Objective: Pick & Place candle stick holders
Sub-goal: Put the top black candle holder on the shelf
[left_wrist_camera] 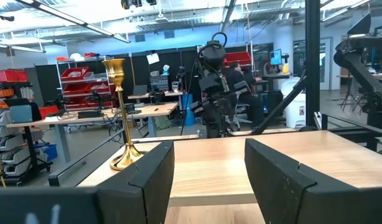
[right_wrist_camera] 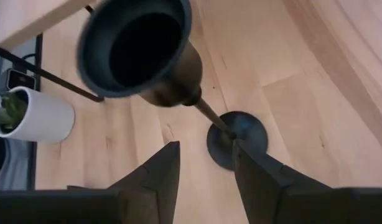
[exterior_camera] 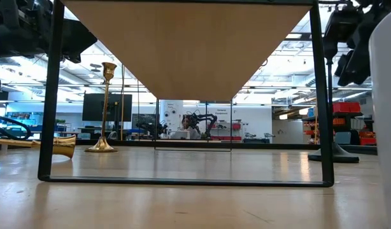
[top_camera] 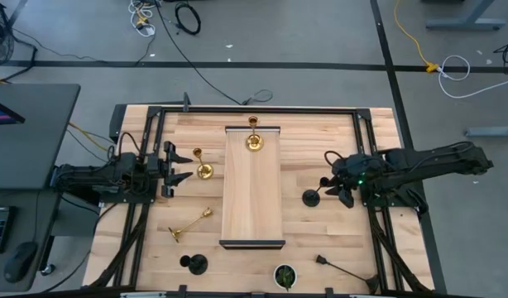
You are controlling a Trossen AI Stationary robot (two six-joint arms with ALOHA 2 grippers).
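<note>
My right tool [right_wrist_camera: 203, 165] hovers half-open over a standing black holder [right_wrist_camera: 178, 68], gripping nothing. My left tool [top_camera: 175, 169] waits wide open. One gold holder [top_camera: 254, 139] is on the raised shelf [top_camera: 252, 194]; five are left on the desk [top_camera: 337, 232].

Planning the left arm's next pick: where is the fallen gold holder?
In the high view, the fallen gold holder lies on the table's left side, between the shelf and the table's left edge.

Raised wooden shelf [top_camera: 252, 186] fills table centre; bare table [top_camera: 337, 240] right of it; gold holder [top_camera: 202, 165] beside left gripper [top_camera: 181, 166].
</note>
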